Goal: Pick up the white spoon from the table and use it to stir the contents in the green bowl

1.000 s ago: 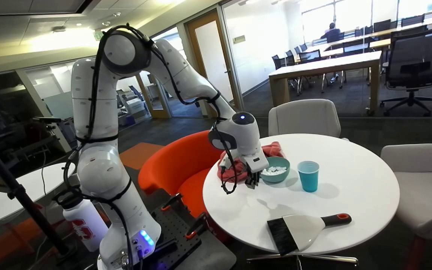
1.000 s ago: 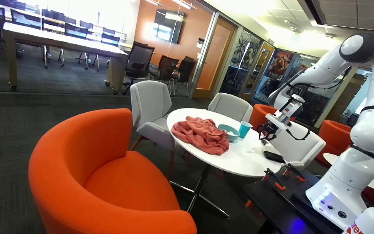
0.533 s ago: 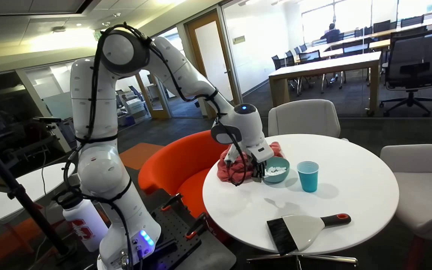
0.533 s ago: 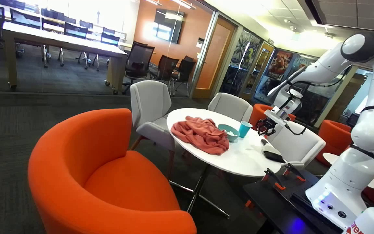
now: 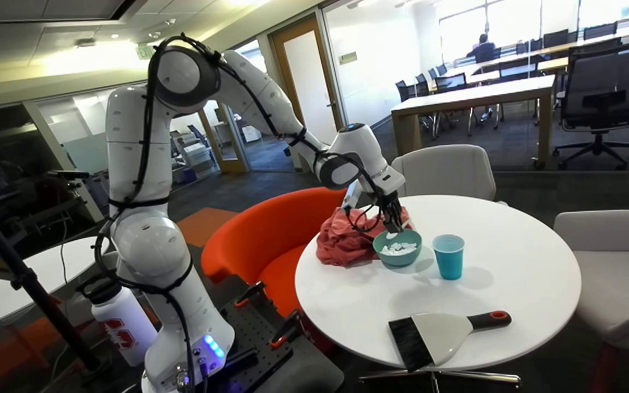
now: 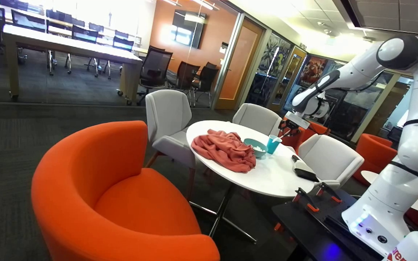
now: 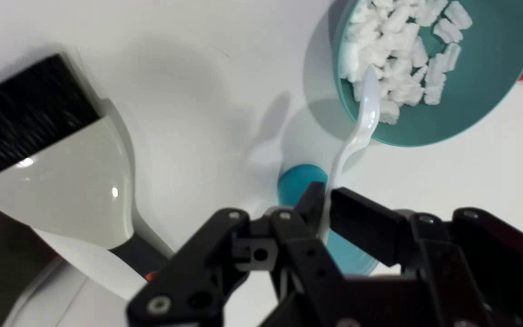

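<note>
The pincer (image 7: 328, 203) is clenched on the white spoon (image 7: 367, 109), the black fingers (image 7: 365, 220) pinching its handle at the lower middle of the wrist view. From there the spoon runs upward and slightly right, its far end overlapping the rim of the green bowl (image 7: 479, 102) and the white chunks (image 7: 402, 50) inside, at the upper right of that frame. A blurred, spoon-shaped shadow (image 7: 273, 119) falls on the round white table (image 5: 522, 273) near the centre.

In both exterior views pincer and spoon are raised above the table. In an exterior view the tip of the spoon shows against the teal-blue cup (image 6: 273, 147), right of centre and apart from the bowl. The cup stands upright, near the bowl and to its right in both exterior views. A crumpled red cloth (image 6: 227, 149) lies on the table, left of the bowl in both.

A wide brush (image 5: 447, 337) rests flat toward the lower right of an exterior view, black bristles to the left, then cream body, then dark handle with a red end; in the wrist view it lies along the left side.

The white robot arm (image 5: 148, 251) rises at the left of an exterior view, a white water bottle (image 5: 113, 314) near its base. Pale gray chairs (image 6: 169, 112) stand around the table, and an orange tub chair (image 6: 122, 203) takes up the lower left of an exterior view.
</note>
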